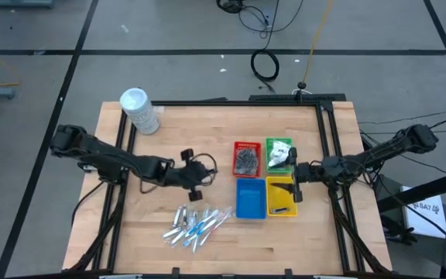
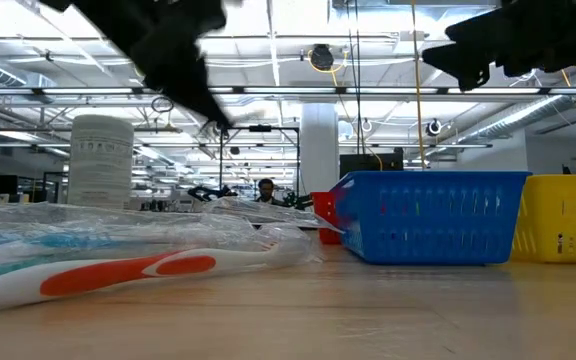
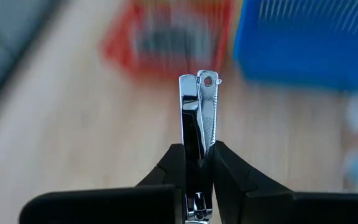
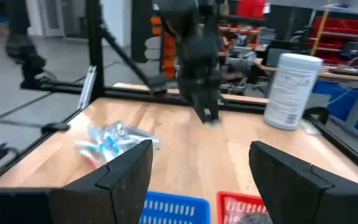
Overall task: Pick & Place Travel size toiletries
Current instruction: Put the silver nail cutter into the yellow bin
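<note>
A small silver nail clipper [image 3: 197,106] sits between the fingers of my left gripper [image 3: 194,152], which is shut on it and hangs above the table's middle [image 1: 194,186], left of the trays. A heap of clear-wrapped blue-and-white toothbrushes [image 1: 196,225] lies on the wood near the front edge; one with an orange grip [image 2: 118,275] shows in the low view. My right gripper [image 4: 201,180] stands open above the green tray [image 1: 279,153] and yellow tray [image 1: 281,198], with nothing between its fingers. My left gripper pinches the nail clipper between its two fingers, one on each flat face, at the clipper's rear half [image 3: 199,146]. The clipper lies along the fingers, and its pin end [image 3: 208,79] sticks out past the fingertips. The fingers slant down toward the table, and the clipper is lifted clear.
Four square trays stand right of centre: red [image 1: 247,159] with dark bundles, green with white packets, blue [image 1: 250,198], and yellow with one dark item. A tall white tub [image 1: 140,111] stands at the far left corner. Black frame rails run along the table's sides.
</note>
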Available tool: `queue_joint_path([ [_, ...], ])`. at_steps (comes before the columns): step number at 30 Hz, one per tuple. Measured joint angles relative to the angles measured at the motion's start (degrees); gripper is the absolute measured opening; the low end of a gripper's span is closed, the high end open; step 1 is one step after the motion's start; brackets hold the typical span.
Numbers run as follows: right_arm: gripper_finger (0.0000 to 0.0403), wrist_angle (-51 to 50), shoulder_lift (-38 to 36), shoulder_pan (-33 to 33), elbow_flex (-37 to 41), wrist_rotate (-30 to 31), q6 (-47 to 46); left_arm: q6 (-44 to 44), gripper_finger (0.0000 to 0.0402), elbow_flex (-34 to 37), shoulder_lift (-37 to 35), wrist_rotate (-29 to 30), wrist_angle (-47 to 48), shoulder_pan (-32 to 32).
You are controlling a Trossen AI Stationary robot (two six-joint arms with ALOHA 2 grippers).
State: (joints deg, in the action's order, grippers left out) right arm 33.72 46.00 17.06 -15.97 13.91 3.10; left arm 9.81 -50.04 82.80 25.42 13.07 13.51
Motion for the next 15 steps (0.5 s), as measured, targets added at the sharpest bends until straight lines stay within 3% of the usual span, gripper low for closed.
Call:
queue_joint_path([
  [3,0.0254,0.8,1.1,-1.7,0.0,-0.1,-2.0,-8.9,0.0034,0.0,-0.2,-0.8,-12.8,-0.6],
  [8,0.0254,6.3,5.6,-3.4,0.1,-0.3,-2.3,-19.8,0.0034,-0.1,5.3,-9.6,-35.3,-3.8],
  [15,0.0254,22.4,14.0,-3.9,0.0,-0.4,0.8,-22.6,0.0034,-0.1,14.9,-21.3,-57.3,-8.2],
])
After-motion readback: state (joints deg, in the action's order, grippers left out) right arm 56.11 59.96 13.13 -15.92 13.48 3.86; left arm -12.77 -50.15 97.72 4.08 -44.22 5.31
